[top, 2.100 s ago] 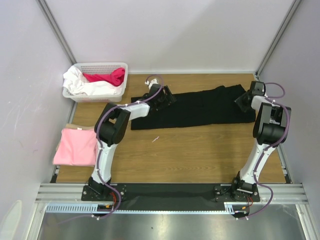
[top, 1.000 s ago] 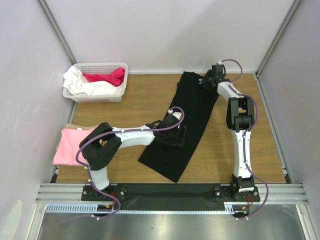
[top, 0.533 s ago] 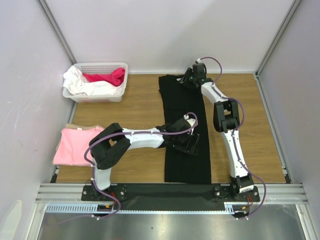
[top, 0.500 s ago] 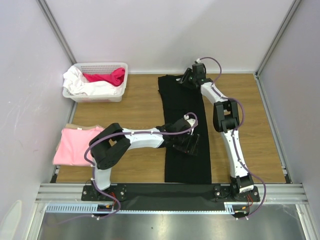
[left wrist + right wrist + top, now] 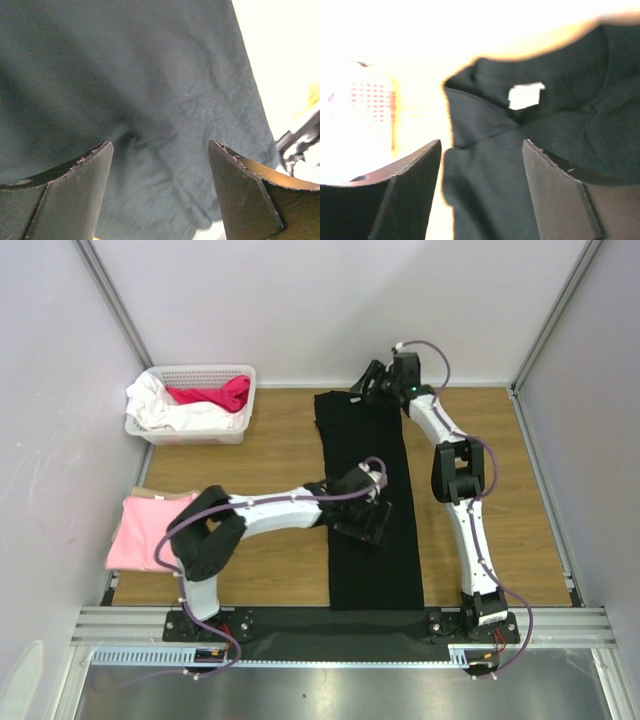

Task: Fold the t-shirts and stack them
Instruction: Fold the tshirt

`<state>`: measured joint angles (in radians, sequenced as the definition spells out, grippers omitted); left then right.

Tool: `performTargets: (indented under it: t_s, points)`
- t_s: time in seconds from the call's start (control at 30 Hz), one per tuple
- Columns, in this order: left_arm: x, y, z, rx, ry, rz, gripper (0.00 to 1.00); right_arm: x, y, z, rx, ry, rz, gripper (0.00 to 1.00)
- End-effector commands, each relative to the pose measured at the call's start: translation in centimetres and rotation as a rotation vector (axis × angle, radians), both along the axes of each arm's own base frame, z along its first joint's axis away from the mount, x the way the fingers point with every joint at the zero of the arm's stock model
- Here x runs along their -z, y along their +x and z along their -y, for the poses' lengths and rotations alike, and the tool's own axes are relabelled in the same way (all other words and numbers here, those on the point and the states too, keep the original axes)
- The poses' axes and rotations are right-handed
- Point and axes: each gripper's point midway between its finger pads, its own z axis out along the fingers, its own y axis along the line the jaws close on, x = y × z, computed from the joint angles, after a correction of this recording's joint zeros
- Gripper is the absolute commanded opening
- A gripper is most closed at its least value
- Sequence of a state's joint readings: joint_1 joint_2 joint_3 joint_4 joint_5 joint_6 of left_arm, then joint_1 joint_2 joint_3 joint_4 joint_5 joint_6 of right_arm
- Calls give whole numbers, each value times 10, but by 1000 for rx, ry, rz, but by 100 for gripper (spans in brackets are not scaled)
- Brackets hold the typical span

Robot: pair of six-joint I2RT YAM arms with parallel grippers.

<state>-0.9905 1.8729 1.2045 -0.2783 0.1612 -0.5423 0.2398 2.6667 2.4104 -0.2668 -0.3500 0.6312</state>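
Wooden table (image 5: 280, 440): your black shirt (image 5: 365, 440) lies in a long strip, near to far. Your left gripper (image 5: 160, 150) hangs over its middle, your right gripper (image 5: 481, 145) at the far collar end, both spread, holding nothing. Pink shirt (image 5: 150, 535) sits near left.

Plain black t-shirt (image 5: 375, 570), pink t-shirt (image 5: 147, 535)

Folded black t-shirt (image 5: 375, 570) lies lengthwise; pink t-shirt (image 5: 150, 535) left.
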Motion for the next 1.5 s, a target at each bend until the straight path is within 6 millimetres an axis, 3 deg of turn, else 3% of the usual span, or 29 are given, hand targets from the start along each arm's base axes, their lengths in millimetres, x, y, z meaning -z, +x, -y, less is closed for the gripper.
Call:
performTargets:
  t_s: [0.0,0.07,0.17,0.23,0.27,0.33,0.37,0.43,0.47,0.5,0.57,0.6,0.63,0.73,1.07,1.47]
  points:
    - [-81,48,-21,-144,-116,95,84,-239,-18,31,-48,50,419,73]
    - [-112,84,-42,-251,-199,137,84,-260,-25,60,4,1,438,76]
    - [-128,134,-74,-418,-259,181,84,-275,-56,99,62,-51,390,77]
    - [-132,166,-93,-511,-280,189,84,-262,-70,114,79,-64,340,77]
    - [-130,181,-95,-541,-299,194,83,-251,-89,121,92,-78,302,77]
    - [-134,208,-102,-619,-344,209,81,-237,-105,133,120,-95,272,77]
    - [-130,223,-100,-647,-374,219,78,-214,-122,138,130,-102,226,77]
    - [-135,246,-103,-695,-394,246,76,-197,-139,144,152,-108,193,76]
    - [-132,253,-102,-708,-395,246,75,-202,-150,147,165,-104,208,75]
    - [-123,262,-99,-723,-388,236,75,-169,-162,151,172,-111,135,75]
    - [-113,270,-97,-744,-384,220,73,-155,-174,150,172,-95,108,73]
    - [-109,272,-96,-756,-389,207,72,-137,-187,149,168,-93,62,72]
    - [-95,274,-96,-772,-371,187,72,-131,-193,145,159,-93,50,71]
    - [-80,277,-92,-799,-394,159,70,-111,-209,145,156,-101,-4,71]
    - [-56,282,-95,-858,-375,142,68,-97,-224,155,154,-139,-63,70]
    - [-29,273,-95,-879,-347,79,65,-78,-223,157,148,-149,-123,70]
